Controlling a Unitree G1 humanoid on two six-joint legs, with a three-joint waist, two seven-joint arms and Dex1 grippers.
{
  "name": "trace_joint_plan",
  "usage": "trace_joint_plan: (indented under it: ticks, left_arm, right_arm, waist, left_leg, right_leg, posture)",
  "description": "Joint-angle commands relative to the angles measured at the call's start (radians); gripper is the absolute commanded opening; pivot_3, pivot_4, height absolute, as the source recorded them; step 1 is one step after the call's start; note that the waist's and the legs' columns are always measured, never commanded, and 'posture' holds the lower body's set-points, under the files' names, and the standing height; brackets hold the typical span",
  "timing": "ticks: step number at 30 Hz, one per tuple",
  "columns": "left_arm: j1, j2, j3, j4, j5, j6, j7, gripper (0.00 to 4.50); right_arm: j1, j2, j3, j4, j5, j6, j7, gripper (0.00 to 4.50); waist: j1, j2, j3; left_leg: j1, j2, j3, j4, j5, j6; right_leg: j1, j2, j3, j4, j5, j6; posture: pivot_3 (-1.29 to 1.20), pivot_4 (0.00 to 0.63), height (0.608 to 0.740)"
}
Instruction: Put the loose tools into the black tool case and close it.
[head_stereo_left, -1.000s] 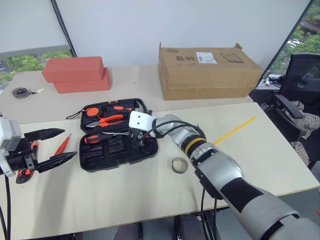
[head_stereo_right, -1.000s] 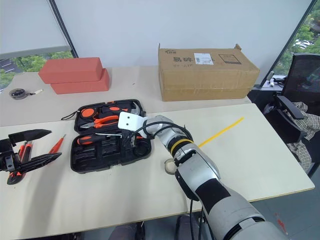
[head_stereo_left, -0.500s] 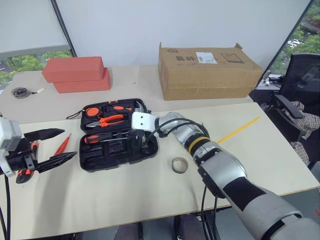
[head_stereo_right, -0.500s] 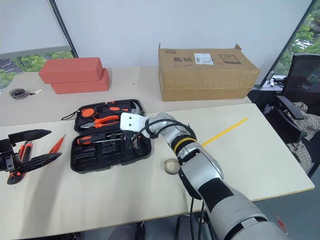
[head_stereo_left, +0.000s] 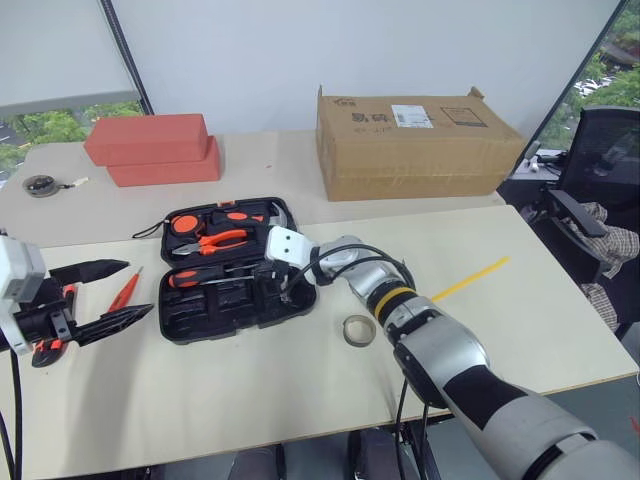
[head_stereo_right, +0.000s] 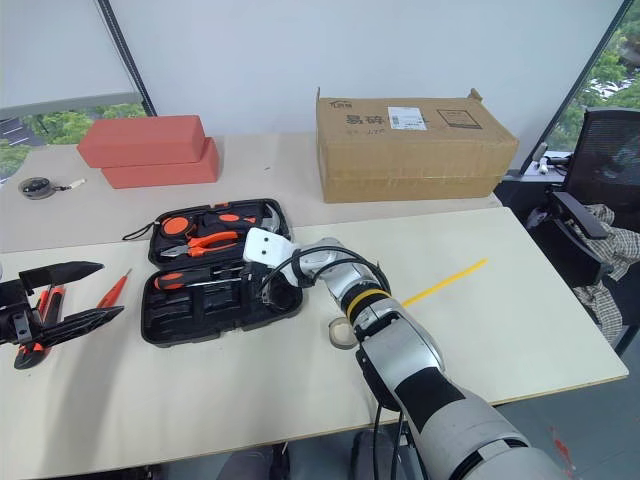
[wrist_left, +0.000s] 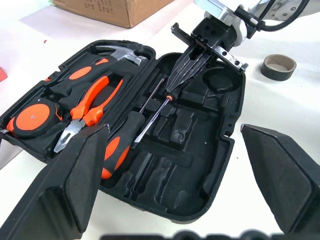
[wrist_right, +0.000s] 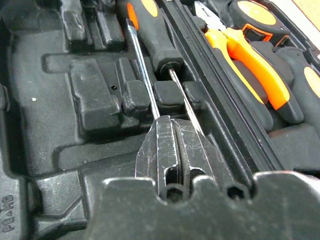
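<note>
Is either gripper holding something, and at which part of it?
Left gripper: open, holds nothing. Right gripper: shut over the handle end of a screwdriver shaft in the case; real grip unclear.

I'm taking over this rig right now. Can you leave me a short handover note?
Right hand: shut, tips down in the open case, on or by a screwdriver shaft; whether it grips is unclear.
Left hand: open, empty, over the table's left edge.
Done: two screwdrivers lie in the case by the pliers, hammer and tape measure.
Left: the tester and an orange-black tool under the left hand lie loose on the table; stow them, then close the case.
</note>
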Motion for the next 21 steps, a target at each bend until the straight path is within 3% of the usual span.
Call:
trace_joint_plan:
  ticks: [1, 6, 12, 17, 21]
  left_arm:
    - [0.007, 0.007, 0.02, -0.024, -0.005, 0.004, 0.011, 4.5]
    - [0.025, -0.005, 0.029, -0.038, -0.008, 0.012, 0.036, 4.5]
    - [0.068, -0.062, 0.04, -0.028, 0.046, 0.009, 0.162, 4.5]
    - [0.01, -0.128, 0.018, 0.016, 0.127, 0.034, 0.385, 4.5]
    - [-0.013, -0.16, -0.034, 0.062, 0.234, 0.023, 0.526, 4.5]
  right_arm:
    - [0.04, -0.011, 0.058, 0.012, -0.065, 0.047, -0.021, 0.04]
    - [0.055, 0.001, 0.065, -0.012, -0.063, 0.058, -0.031, 0.04]
    - [0.037, 0.015, -0.111, -0.165, 0.175, 0.085, 0.122, 0.04]
    - [0.089, -0.04, -0.166, -0.435, 0.332, 0.25, 0.29, 1.36]
    - [0.165, -0.104, -0.178, -0.641, 0.438, 0.336, 0.397, 2.81]
  waist:
    - [0.0, 0.0, 0.0]
    - [0.0, 0.0, 0.0]
    - [-0.001, -0.001, 0.0]
    - [0.005, -0.001, 0.0]
    - [0.011, -0.002, -0.001]
  left_leg:
    - [0.0, 0.0, 0.0, 0.0, 0.0, 0.0]
    - [0.004, 0.0, 0.0, 0.0, 0.0, 0.0]
    - [0.004, 0.001, 0.0, 0.0, -0.003, -0.007]
    - [-0.002, 0.005, -0.001, 0.0, 0.001, -0.001]
    - [-0.001, 0.006, -0.001, 0.0, -0.001, -0.001]
  right_leg:
    - [0.0, 0.0, 0.0, 0.0, 0.0, 0.0]
    - [0.002, 0.0, 0.0, 0.0, -0.001, 0.001]
    - [0.003, 0.0, 0.0, 0.001, -0.002, 0.001]
    - [0.0, 0.002, -0.001, 0.0, 0.001, -0.002]
    - [0.001, 0.002, -0.002, -0.001, 0.001, -0.002]
  posture:
    - [0.0, 0.15, 0.713]
    - [0.0, 0.15, 0.713]
    - [0.0, 0.15, 0.713]
    - [0.0, 0.15, 0.713]
    - [0.0, 0.15, 0.713]
